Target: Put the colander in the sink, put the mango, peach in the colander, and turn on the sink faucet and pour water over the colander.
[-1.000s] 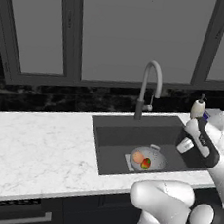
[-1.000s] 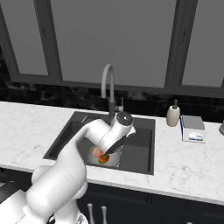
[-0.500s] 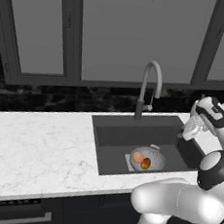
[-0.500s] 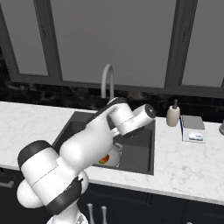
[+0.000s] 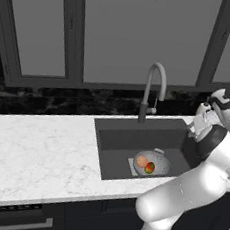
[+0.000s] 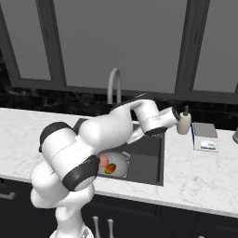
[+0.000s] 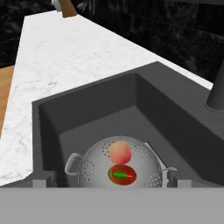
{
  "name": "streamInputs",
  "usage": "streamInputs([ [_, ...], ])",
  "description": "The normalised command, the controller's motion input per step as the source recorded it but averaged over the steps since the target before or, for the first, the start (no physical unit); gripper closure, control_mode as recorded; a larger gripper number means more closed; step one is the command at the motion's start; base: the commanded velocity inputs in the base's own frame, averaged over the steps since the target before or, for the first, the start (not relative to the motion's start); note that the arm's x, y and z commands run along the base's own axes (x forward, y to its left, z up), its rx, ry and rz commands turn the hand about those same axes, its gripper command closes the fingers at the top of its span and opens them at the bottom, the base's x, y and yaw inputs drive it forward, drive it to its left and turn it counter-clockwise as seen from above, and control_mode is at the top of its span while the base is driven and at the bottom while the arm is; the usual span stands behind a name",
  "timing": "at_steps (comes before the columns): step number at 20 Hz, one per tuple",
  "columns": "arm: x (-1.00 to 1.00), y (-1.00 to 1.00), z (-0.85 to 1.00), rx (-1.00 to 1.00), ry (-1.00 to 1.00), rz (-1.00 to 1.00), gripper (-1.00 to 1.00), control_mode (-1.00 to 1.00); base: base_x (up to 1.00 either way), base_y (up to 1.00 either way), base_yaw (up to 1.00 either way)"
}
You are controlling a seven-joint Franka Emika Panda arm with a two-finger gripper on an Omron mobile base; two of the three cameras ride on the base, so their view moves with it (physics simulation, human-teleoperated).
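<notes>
From the left base view, the colander (image 5: pixel 152 164) sits in the sink (image 5: pixel 134 139) with the peach (image 5: pixel 142 161) and mango (image 5: pixel 150 167) inside; I judge only the sink faucet (image 5: pixel 152 91) step remains, no water running. From the right, the arm is raised over the basin's right side near a pump bottle (image 6: pixel 183 122) on the white marble worktop (image 6: pixel 204 172), under dark windows. In the hand view, the fingers (image 7: pixel 107 183) stand wide apart, empty; next, reaching the lever.
</notes>
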Motion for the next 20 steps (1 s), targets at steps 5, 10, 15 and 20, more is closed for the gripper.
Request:
streamInputs([
  [5,0.05,-0.15,0.00,0.04,0.00,0.15,-1.00,-1.00,0.00,0.00,0.00],
  [10,0.04,-0.33,0.05,0.12,0.00,0.17,-1.00,-1.00,0.00,0.00,0.00],
  [15,0.37,-0.16,0.04,0.23,0.00,0.06,-1.00,-1.00,0.00,0.00,0.00],
  [20,0.42,0.11,0.00,0.27,-0.01,-0.01,-1.00,-1.00,0.00,0.00,0.00],
])
